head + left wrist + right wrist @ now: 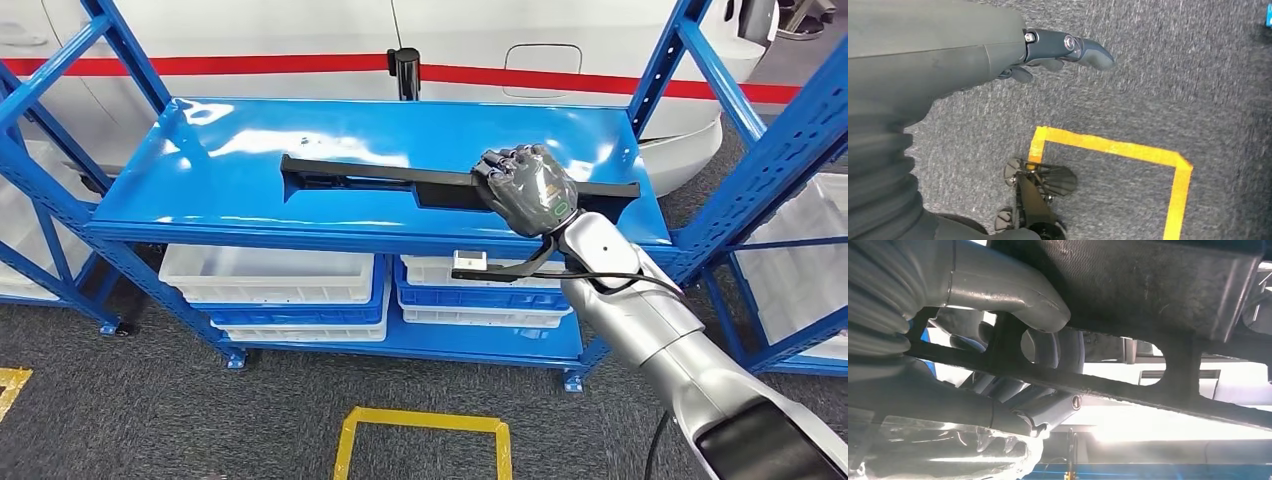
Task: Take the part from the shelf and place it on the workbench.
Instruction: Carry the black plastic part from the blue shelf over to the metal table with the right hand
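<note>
One long black part (400, 180) is held up above the top board of the blue shelf (200, 200), running lengthwise across the board's middle and ending near the shelf's right-hand edge. The right hand (527, 187) sits on top of the part toward that right end, its dark fingers (500, 165) curled over the far side of the bar — it grips the part while the part hangs above the board. From the right wrist view the thick grey thumb (1013, 295) presses against the part's rough black body (1148, 285), and the darker fingers (1048, 410) wrap round from the other side of a thin black rail with cut-outs; the hold is plain there too.

Below the top board of the shelf, on its lower level, stand stacked white and blue bins (270, 290) — one stack under the left half, another (480, 295) under the right. Behind the shelf runs a white panel with a red stripe (250, 65), and a short black post (405, 72) rises just behind the board's back edge.

On the grey carpet in front of the shelf is a yellow taped square (420, 435). The left hand (1048, 50) hangs over that carpet, holding nothing, one dark finger stretched out straight and the others loosely bent beneath it.
</note>
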Available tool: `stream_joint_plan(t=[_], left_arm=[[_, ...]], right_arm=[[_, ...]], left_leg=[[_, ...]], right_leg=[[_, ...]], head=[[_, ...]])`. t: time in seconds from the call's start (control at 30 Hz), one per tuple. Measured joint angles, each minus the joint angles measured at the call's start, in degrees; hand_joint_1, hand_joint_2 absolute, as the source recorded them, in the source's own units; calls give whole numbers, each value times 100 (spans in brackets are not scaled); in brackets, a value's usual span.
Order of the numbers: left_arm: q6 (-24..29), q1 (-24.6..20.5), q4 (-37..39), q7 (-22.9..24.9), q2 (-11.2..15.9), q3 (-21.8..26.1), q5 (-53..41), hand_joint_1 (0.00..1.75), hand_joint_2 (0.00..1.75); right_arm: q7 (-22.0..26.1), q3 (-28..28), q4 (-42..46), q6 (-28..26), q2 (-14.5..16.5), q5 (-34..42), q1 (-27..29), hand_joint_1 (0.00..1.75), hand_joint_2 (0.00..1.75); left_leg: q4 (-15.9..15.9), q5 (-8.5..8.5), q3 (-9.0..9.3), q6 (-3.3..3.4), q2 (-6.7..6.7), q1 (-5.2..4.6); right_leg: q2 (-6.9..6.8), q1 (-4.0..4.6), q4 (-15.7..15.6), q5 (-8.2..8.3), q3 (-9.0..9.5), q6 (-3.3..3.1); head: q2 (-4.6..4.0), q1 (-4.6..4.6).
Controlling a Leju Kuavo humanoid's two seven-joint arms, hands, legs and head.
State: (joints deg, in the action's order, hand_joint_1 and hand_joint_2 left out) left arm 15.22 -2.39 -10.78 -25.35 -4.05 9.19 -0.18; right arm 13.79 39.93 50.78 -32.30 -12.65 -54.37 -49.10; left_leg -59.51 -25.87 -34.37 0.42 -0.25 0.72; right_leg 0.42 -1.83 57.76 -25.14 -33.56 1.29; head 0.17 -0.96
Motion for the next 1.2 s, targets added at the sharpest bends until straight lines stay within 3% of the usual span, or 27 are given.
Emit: stream_joint_plan(t=[0.1, 0.13, 0.17, 0.23, 0.3, 0.37, 0.43, 0.5, 0.57, 0.63, 0.67, 0.7, 0.73, 0.77, 0.8, 0.83, 0.9, 0.93, 1.0, 1.03, 1.1, 1.17, 1.2], left_arm=[[2, -1, 1, 11, -3, -3, -27, 0, 175], [2, -1, 1, 19, -3, -3, -40, 0, 175], [2, 0, 1, 25, -2, -3, -48, 0, 175], [-2, 0, 1, 38, 1, -3, -57, 0, 175], [-10, -6, 1, 46, 9, -3, -63, 0, 175], [-23, -12, 1, 49, 35, -5, -79, 0, 175], [-37, -12, 1, 49, 58, -8, -93, 0, 175], [-55, -18, 0, 48, 62, -8, -98, 0, 175], [-74, -34, -1, 48, 57, -9, -103, 0, 175], [-81, -44, -1, 49, 46, -9, -108, 0, 175], [-81, -43, 0, 50, 40, -10, -110, 0, 175], [-81, -42, 1, 51, 34, -10, -112, 0, 175], [-81, -42, 1, 51, 27, -10, -114, 0, 175], [-81, -43, 1, 52, 21, -10, -114, 0, 175], [-81, -44, -1, 52, 20, -10, -116, 0, 175], [-81, -47, -2, 53, 22, -10, -117, 0, 175], [-80, -48, -4, 54, 32, -10, -120, 0, 175], [-79, -42, -3, 55, 32, -10, -120, 0, 175], [-79, -18, 0, 56, 32, -9, -120, 0, 175], [-79, -4, 2, 56, 31, -8, -120, 0, 175], [-80, 9, 4, 56, 31, -8, -121, 0, 175], [-81, 10, 5, 55, 31, -8, -124, 0, 175], [-81, 10, 5, 55, 31, -8, -126, 0, 175]], right_arm=[[-8, 0, 1, 10, 12, -3, -1, 175, 175], [-14, 0, 1, 16, 10, -5, 11, 175, 175], [-20, 0, 1, 22, 7, -10, 29, 175, 175], [-31, 0, 6, 29, -7, -21, 75, 175, 175], [-40, -2, 31, 27, -27, -31, 104, 175, 175], [-55, -8, 68, 23, -56, -38, 127, 175, 175], [-78, -11, 110, 22, -79, -54, 177, 175, 175], [-97, -22, 161, 25, -113, -70, 234, 175, 175], [-110, -43, 203, 35, -167, -78, 252, 175, 175], [-126, -55, 232, 58, -216, -97, 281, 175, 175], [-134, -57, 244, 70, -238, -110, 314, 175, 175], [-142, -58, 256, 83, -255, -125, 350, 175, 175], [-148, -58, 269, 91, -268, -138, 380, 175, 175], [-152, -61, 285, 96, -279, -146, 399, 175, 175], [-156, -68, 307, 98, -285, -152, 409, 175, 175], [-158, -76, 334, 98, -286, -156, 411, 175, 175], [-163, -97, 380, 98, -287, -160, 423, 175, 175], [-165, -103, 393, 98, -288, -164, 434, 175, 175], [-169, -110, 397, 100, -291, -185, 460, 175, 175], [-170, -113, 404, 102, -290, -198, 469, 175, 175], [-177, -127, 428, 107, -291, -216, 481, 175, 175], [-186, -142, 452, 119, -294, -222, 491, 175, 175], [-189, -145, 457, 128, -296, -223, 497, 175, 175]], left_leg=[[-886, -648, -332, -83, 5, 29], [-1233, -820, -444, -93, 5, 32], [-1440, -886, -484, -88, 5, 32], [-1270, -714, -274, -19, 3, 19], [-495, -461, 230, 143, 4, -26], [52, -377, 543, 284, 20, -97], [165, -310, 554, 341, 32, -168], [330, -123, 531, 394, 45, -161], [499, 113, 451, 433, 69, -112], [532, 286, 287, 401, 80, -94], [528, 353, 197, 359, 82, -85], [519, 421, 103, 320, 83, -68], [501, 483, 6, 280, 85, -47], [462, 538, -97, 235, 88, -20], [402, 582, -210, 189, 92, -3], [331, 617, -317, 143, 96, 3], [230, 690, -455, 71, 94, -12], [217, 736, -485, 45, 90, -12], [204, 779, -531, 1, 81, 22], [116, 658, -581, -26, 77, 42], [-397, 137, -751, -82, 68, 65], [-1177, -377, -926, -118, 64, 67], [-1449, -478, -940, -116, 64, 68]], right_leg=[[-5, 23, -5, 92, -106, -154], [-7, 44, -3, 122, -148, -188], [-7, 69, -1, 154, -189, -211], [-6, 126, -1, 224, -266, -234], [-4, 170, -10, 299, -322, -237], [-15, 162, -48, 388, -345, -189], [-33, 112, -104, 486, -348, -98], [-37, 115, -128, 515, -390, -52], [-31, 134, 167, 197, -542, -95], [-30, 86, 873, -295, -732, -110], [-31, 55, 1209, -414, -781, -63], [-32, 21, 1418, -411, -770, 21], [-34, -10, 1440, -310, -675, 123], [-40, -44, 1238, -173, -470, 223], [-44, -68, 881, -135, -194, 297], [-40, -55, 473, -182, 86, 310], [-29, -7, -11, -368, 368, 236], [-25, 16, -56, -384, 370, 177], [-40, -15, -24, -317, 265, 63], [-45, -24, -20, -264, 218, -12], [-52, -24, -19, -143, 118, -129], [-51, 4, -14, -33, -5, -166], [-50, 20, -13, 19, -70, -166]], head=[[0, -8], [0, -9], [0, -8], [0, -7], [0, -3], [0, 26], [0, 39], [0, 30], [0, 48], [0, 65], [0, 68], [0, 67], [0, 69], [0, 68], [0, 70], [0, 75], [0, 64], [0, 55], [0, 44], [0, 40], [0, 37], [0, 35], [0, 37]])
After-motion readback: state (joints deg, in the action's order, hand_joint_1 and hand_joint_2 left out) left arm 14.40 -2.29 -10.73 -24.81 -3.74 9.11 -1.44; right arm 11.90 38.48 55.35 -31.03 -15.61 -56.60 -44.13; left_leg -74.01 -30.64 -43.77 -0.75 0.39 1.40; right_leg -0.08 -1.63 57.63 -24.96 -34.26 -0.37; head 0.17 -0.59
